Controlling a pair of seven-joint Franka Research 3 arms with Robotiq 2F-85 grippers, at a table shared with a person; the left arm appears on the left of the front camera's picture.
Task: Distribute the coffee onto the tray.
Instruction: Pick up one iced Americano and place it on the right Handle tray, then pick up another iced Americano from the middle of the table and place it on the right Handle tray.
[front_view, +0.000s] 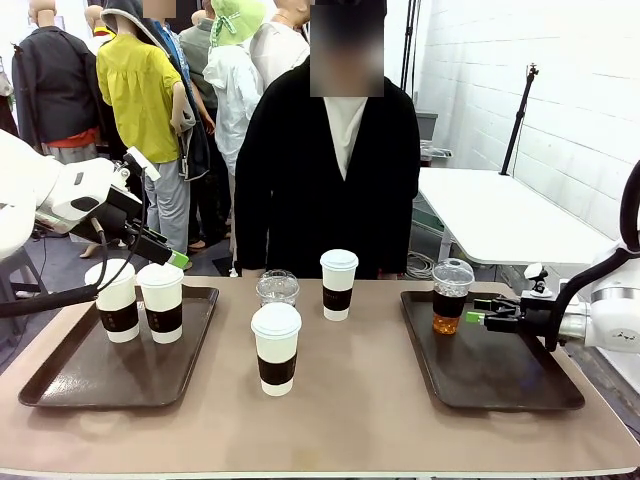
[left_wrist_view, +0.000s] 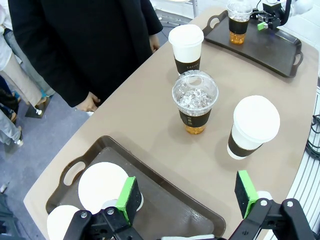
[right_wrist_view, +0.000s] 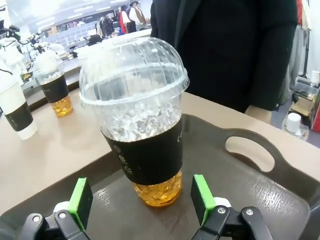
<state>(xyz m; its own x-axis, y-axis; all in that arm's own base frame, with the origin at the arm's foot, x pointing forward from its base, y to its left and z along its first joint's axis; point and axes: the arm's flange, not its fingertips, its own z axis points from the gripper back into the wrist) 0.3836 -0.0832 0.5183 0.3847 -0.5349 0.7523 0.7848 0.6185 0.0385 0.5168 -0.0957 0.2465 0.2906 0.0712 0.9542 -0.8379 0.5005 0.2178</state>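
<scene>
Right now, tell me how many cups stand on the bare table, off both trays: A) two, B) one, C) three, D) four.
C: the near white cup, the far white cup and one clear dome-lidded cup stand on the table between the left tray and the right tray.

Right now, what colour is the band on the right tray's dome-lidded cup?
Black, over amber drink; dome-lidded cup shows best in right wrist view.

Left claw gapes over a tray holding apparently two white-lidded cups; three more cups stand on the table.
</scene>
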